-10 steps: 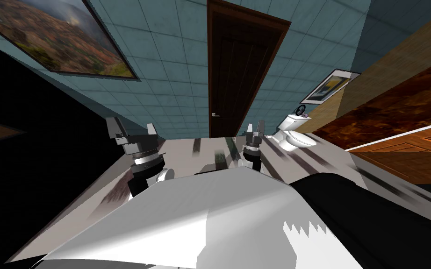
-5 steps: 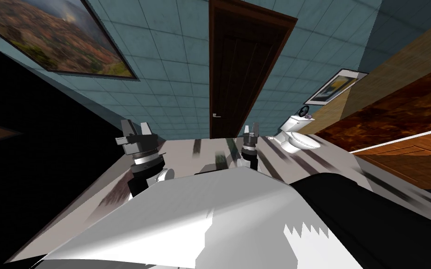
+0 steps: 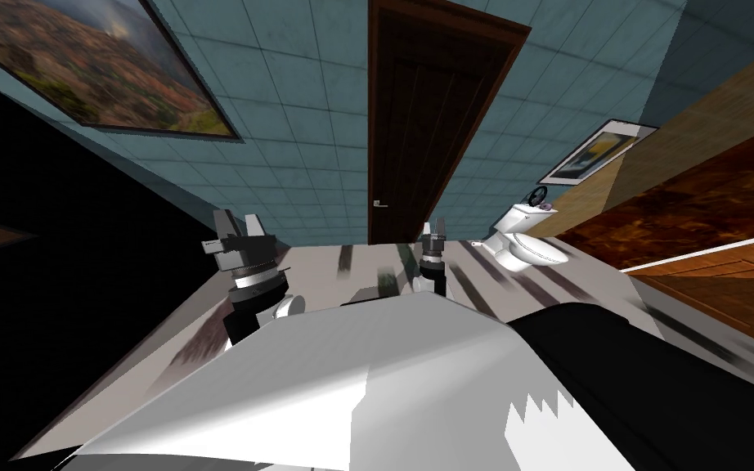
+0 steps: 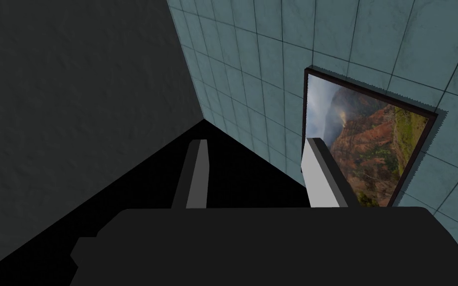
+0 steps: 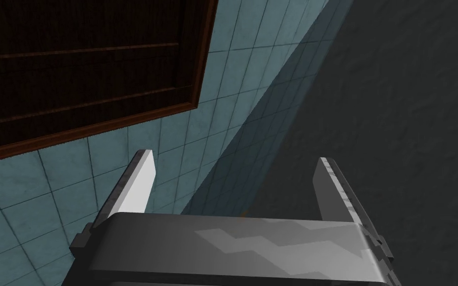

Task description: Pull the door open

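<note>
Distance to the door handle (image 3: 379, 203) is what the coming move turns on. The small silver lever sits on the left edge of the dark brown door (image 3: 428, 114), which stands shut in the teal tiled wall (image 3: 302, 123) straight ahead. Its long axis seems to run level, from that edge toward the door's middle, though it is too small to be sure.

In the head view it lies ahead of both arms and between them. It is well apart from each, and clearly closer to the right gripper (image 3: 433, 226) than to the left gripper (image 3: 238, 225).

The right gripper's fingers (image 5: 136, 186) stand wide with nothing between them. Its wrist view looks along the door's frame and the tiles beside it, so it is aimed off the lever. The left gripper, up beside the black area (image 3: 40, 245), has its fingers (image 4: 196, 171) parted more narrowly, also empty.

As I judge it, the right arm is better placed. It would have to reach forward and to its own left to meet the lever.
</note>
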Tool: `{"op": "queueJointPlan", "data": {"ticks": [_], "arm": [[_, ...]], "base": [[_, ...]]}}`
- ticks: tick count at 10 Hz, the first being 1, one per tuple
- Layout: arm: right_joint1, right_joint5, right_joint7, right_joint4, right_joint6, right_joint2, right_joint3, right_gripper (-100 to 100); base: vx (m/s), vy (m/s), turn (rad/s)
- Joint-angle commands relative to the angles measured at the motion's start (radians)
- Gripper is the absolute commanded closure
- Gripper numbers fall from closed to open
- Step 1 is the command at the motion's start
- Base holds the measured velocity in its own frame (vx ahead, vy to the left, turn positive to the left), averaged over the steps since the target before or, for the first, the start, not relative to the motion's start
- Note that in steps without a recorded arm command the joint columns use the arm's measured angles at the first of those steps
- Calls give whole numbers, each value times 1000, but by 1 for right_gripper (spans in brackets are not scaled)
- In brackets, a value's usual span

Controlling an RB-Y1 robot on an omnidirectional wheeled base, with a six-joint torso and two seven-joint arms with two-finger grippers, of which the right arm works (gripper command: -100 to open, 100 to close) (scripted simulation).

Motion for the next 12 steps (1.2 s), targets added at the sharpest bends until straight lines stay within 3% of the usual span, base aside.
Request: {"op": "queueJointPlan", "data": {"ticks": [1,12], "arm": [[-16,-4,-3,39,-5,-9,-2,-100],[-142,-31,-28,342,-44,-60,-11,-100]], "base": [[84,2,19],[94,0,24]]}}
